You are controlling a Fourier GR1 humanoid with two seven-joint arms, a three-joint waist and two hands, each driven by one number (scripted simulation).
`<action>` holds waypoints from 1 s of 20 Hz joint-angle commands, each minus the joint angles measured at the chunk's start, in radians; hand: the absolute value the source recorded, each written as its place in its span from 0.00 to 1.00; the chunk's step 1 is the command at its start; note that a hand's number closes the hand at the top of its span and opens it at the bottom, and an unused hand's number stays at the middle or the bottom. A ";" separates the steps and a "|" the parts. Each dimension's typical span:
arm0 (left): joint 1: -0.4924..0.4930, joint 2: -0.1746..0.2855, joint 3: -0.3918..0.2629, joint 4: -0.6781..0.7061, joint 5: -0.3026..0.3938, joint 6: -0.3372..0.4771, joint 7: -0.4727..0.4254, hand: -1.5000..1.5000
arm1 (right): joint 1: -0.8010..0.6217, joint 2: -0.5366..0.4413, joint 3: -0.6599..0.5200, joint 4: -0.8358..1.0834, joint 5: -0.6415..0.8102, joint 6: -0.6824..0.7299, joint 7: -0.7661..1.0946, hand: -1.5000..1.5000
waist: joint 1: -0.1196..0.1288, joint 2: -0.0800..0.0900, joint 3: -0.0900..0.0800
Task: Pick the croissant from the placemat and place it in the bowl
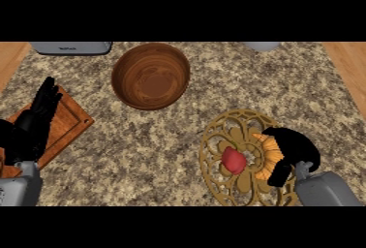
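A golden-brown croissant (268, 154) lies on the ornate gold placemat (221, 133) at the lower right. My right hand (297, 147) sits over it with fingers and thumb curled round it, hiding most of the pastry. The wooden bowl (151, 76) stands at the upper middle of the granite counter, well apart from the hand. My left hand (36, 118) rests open at the left edge, fingers straight and pointing up, above a wooden board.
A red fruit-like object (232, 160) lies on the placemat just left of the croissant. A wooden cutting board (70, 121) lies at the left. A grey appliance (71, 47) stands at the top left, and another grey object (262, 46) at the top right.
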 commanded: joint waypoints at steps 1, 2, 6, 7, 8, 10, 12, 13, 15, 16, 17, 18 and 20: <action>0.048 -0.025 -0.019 -0.060 -0.034 0.013 0.005 0.50 | -0.036 0.060 0.022 0.106 0.024 -0.022 -0.085 1.00 | 0.008 0.004 0.005; 0.052 -0.027 0.001 -0.007 -0.017 -0.014 -0.045 0.50 | -0.034 0.000 -0.032 0.083 -0.001 0.012 -0.131 1.00 | 0.003 0.004 0.005; -0.040 0.001 0.024 0.030 -0.010 -0.029 0.003 0.50 | -0.049 0.095 0.017 0.154 0.066 -0.081 -0.129 1.00 | 0.003 0.006 0.005; -0.001 -0.048 -0.021 -0.027 -0.045 0.013 0.016 0.50 | -0.079 0.038 -0.041 0.217 0.053 -0.079 -0.203 1.00 | 0.006 0.006 0.005; -0.005 -0.052 -0.038 -0.099 -0.047 0.032 0.105 0.50 | 0.003 0.031 -0.021 0.231 0.075 -0.153 -0.263 1.00 | 0.008 0.005 0.006; 0.031 -0.029 -0.006 -0.119 -0.027 0.002 0.072 0.50 | -0.060 0.050 -0.041 0.243 0.090 -0.157 -0.242 1.00 | 0.010 0.004 0.006; -0.026 -0.030 0.019 0.020 -0.036 -0.003 0.015 0.50 | -0.048 0.077 -0.019 0.198 0.139 -0.186 -0.188 1.00 | 0.000 0.005 0.005; 0.019 -0.029 0.020 0.015 -0.033 -0.019 -0.022 0.50 | -0.031 0.050 -0.033 0.171 0.168 -0.224 -0.185 1.00 | 0.001 0.005 0.005; -0.021 -0.014 0.018 -0.106 -0.027 -0.005 0.115 0.50 | -0.019 0.029 -0.043 0.098 0.177 -0.212 -0.173 1.00 | 0.000 0.002 0.005; 0.012 -0.011 0.035 0.012 -0.018 -0.042 -0.024 0.50 | -0.157 0.190 0.039 0.133 0.230 -0.202 -0.007 1.00 | 0.013 0.006 0.004; 0.000 -0.023 0.004 -0.048 -0.028 -0.027 0.028 0.50 | -0.178 0.298 0.110 0.130 0.279 -0.238 0.073 1.00 | 0.033 0.005 0.004; -0.036 -0.034 -0.020 -0.022 -0.033 -0.031 0.042 0.50 | -0.248 0.335 0.157 0.128 0.264 -0.214 0.151 1.00 | 0.059 0.011 0.003; -0.053 -0.045 -0.050 -0.041 -0.029 -0.054 0.028 0.50 | -0.332 0.340 0.184 0.171 0.250 -0.238 0.193 1.00 | 0.139 0.025 0.002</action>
